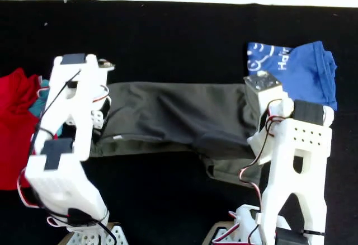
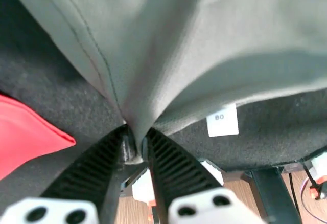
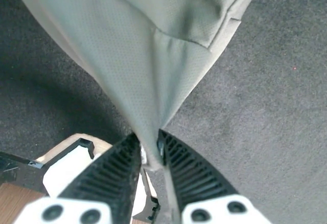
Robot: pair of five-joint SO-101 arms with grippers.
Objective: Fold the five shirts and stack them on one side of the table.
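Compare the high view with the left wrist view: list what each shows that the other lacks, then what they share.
High view adds: the blue shirt at the table's far right. Left wrist view adds: the left gripper shut on an edge of the grey shirt. Shared: grey shirt, red shirt, black table.

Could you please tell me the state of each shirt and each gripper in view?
grey shirt: partly folded, pinched at both ends, spread between the two grippers.
left gripper: shut on the grey shirt.
right gripper: shut on the grey shirt.
blue shirt: folded, lying free on the table.
red shirt: crumpled, lying free at the table's edge.
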